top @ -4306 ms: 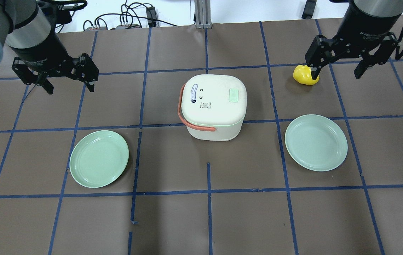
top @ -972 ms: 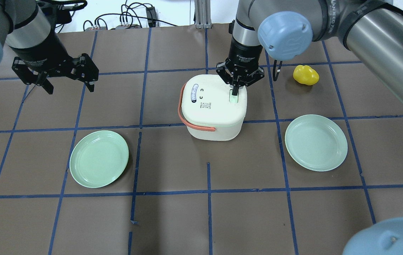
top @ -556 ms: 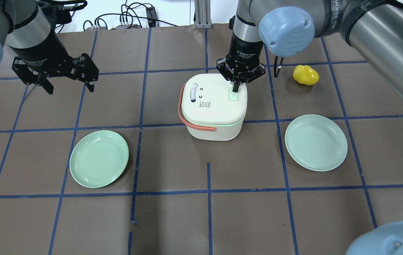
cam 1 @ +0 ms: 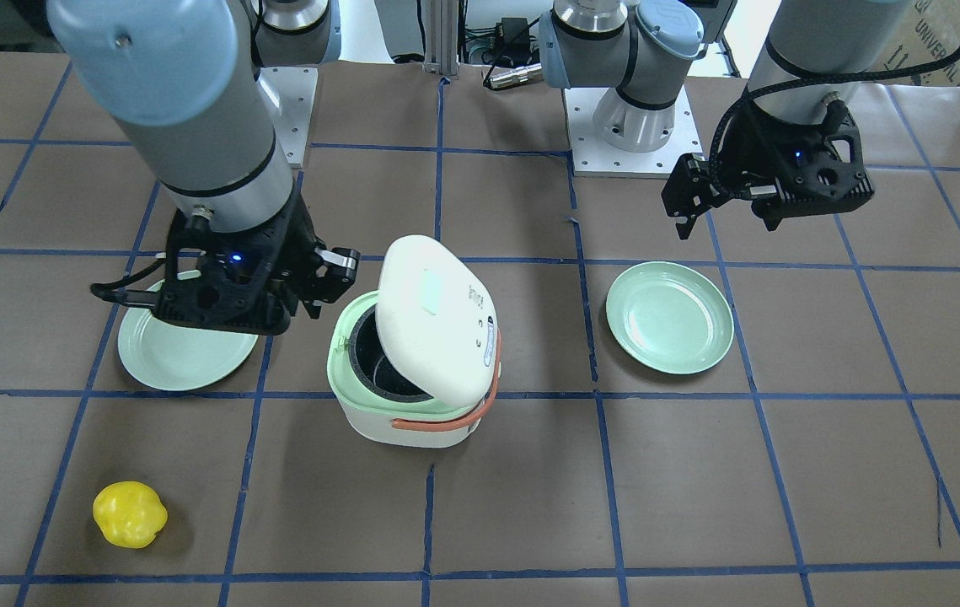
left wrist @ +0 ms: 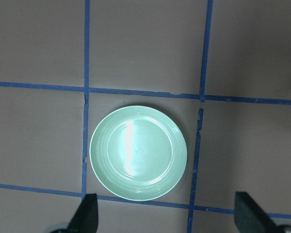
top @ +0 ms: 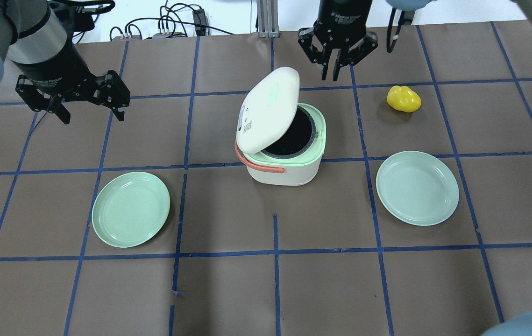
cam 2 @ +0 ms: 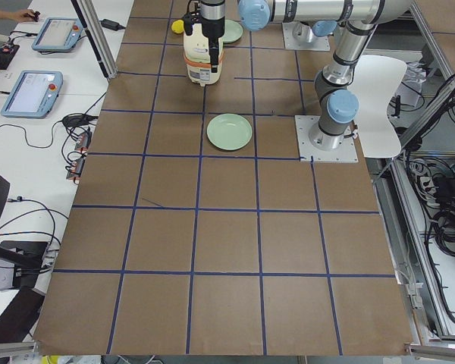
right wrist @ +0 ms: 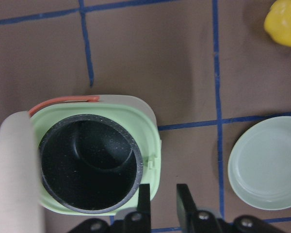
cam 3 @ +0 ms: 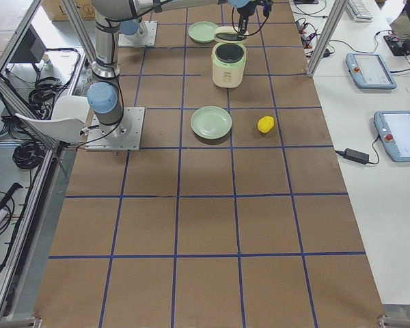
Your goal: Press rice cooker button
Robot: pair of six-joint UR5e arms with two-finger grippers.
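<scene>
The white rice cooker (top: pixel 284 172) stands mid-table with its lid (top: pixel 268 109) swung up towards the orange-handle side. The dark inner pot (top: pixel 294 133) is exposed and looks empty in the right wrist view (right wrist: pixel 87 162). The pale green button (cam 1: pixel 429 291) sits on the raised lid. My right gripper (top: pixel 333 72) hangs above and behind the cooker, touching nothing, with its fingers (right wrist: pixel 144 196) close together and empty. My left gripper (top: pixel 93 114) is open and empty at the far left, above a green plate (left wrist: pixel 138 153).
Two green plates lie on the table, one front left (top: pixel 131 208) and one front right (top: pixel 417 187). A yellow object (top: pixel 403 99) lies to the cooker's back right. Blue tape lines grid the brown table (top: pixel 275 280).
My right gripper has lifted off the lid button and drawn back from the cooker. The lid has sprung open. My left arm has not moved.
</scene>
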